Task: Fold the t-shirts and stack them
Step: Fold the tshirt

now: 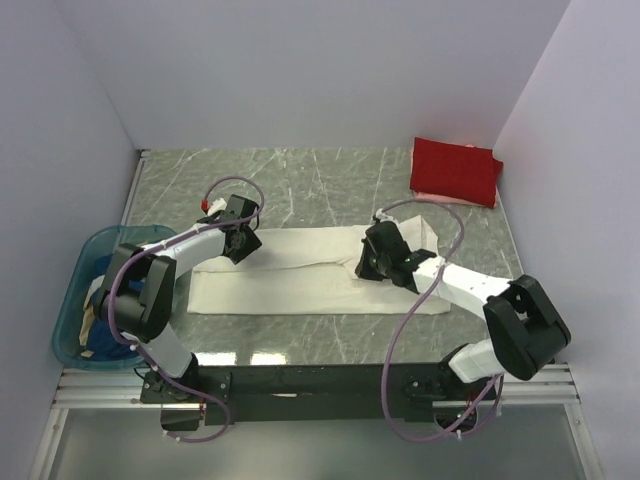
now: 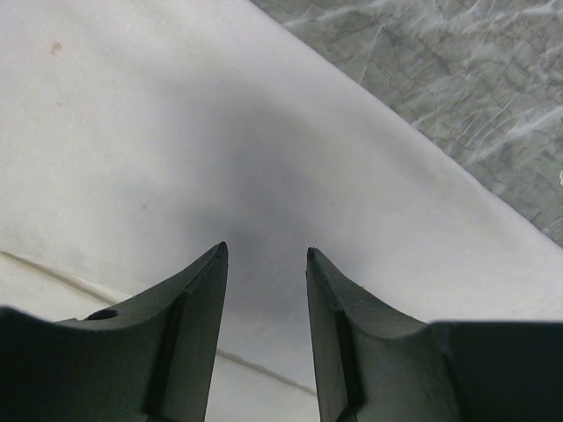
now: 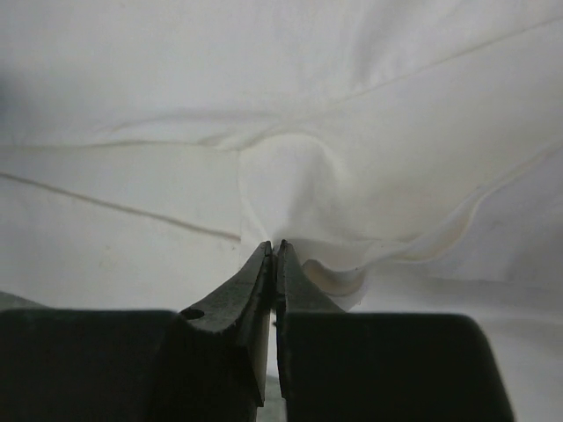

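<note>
One cream-white cloth t-shirt [image 1: 300,272] lay folded into a long strip across the middle of the grey marble tabletop [image 1: 300,180]. The left gripper [image 2: 264,255] hovered over its left part, jaws spread and nothing between them. The right gripper [image 3: 274,248], jaws pressed together, pinched a puckered fold near the shirt's right end. One folded red cloth t-shirt [image 1: 455,170] sat on one pale pink cloth t-shirt [image 1: 438,196] in the far right corner. One teal plastic basket [image 1: 68,300] stood at the left edge.

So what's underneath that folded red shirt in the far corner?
A strip of pale pink cloth peeks out beneath the red shirt. The rest is covered, so what it is stays unclear.
</note>
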